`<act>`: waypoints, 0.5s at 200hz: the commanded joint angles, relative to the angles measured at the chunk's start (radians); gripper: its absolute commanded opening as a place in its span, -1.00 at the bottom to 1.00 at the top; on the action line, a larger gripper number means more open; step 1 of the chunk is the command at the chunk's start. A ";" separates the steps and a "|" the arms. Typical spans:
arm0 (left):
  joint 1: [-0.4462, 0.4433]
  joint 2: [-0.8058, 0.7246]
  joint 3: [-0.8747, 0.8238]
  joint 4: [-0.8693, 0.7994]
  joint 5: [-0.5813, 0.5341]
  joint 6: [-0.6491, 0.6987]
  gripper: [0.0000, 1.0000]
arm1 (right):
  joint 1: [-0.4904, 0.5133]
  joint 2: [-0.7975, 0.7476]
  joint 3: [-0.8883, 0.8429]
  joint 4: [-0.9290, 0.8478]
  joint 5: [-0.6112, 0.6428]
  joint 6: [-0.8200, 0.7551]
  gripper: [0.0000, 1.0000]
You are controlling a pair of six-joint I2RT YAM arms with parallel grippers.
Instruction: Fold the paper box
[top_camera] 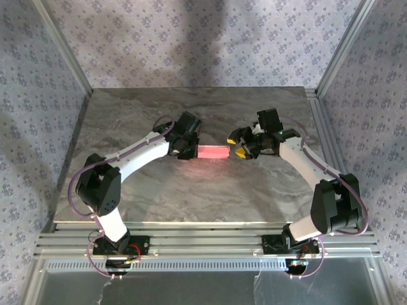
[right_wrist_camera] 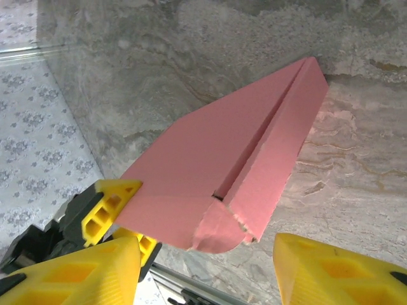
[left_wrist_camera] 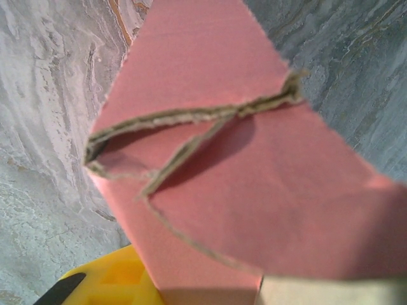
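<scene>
Pink-red cardboard, folded into a slim paper box (top_camera: 213,152), is held up lengthwise above the middle of the grey marbled surface (top_camera: 191,197), running from 9 o'clock to 3 o'clock between the two arms. The left claw (top_camera: 189,150) sits over the box's 9 o'clock end and looks closed on it. From the left wrist, the paper box (left_wrist_camera: 210,89) is pressed up close, with one yellow finger (left_wrist_camera: 108,283) just beside its lower edge at 7 o'clock. Its near end gapes, the raw-edged flaps (left_wrist_camera: 191,159) loose and overlapping, and the body runs off toward 12 o'clock.

The right claw (top_camera: 238,144) stands at the box's 3 o'clock end with its jaws spread wide, gripping nothing. From the right wrist, the paper box (right_wrist_camera: 216,152) stretches away toward 1 o'clock with a seam (right_wrist_camera: 261,143) along its top. Its rounded end flap (right_wrist_camera: 219,235) sits between the two yellow fingers (right_wrist_camera: 331,270), clear of both.
</scene>
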 commanded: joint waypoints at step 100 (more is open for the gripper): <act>0.025 0.040 0.005 -0.061 0.009 -0.061 -0.43 | 0.009 0.073 -0.008 0.030 0.004 0.038 -0.48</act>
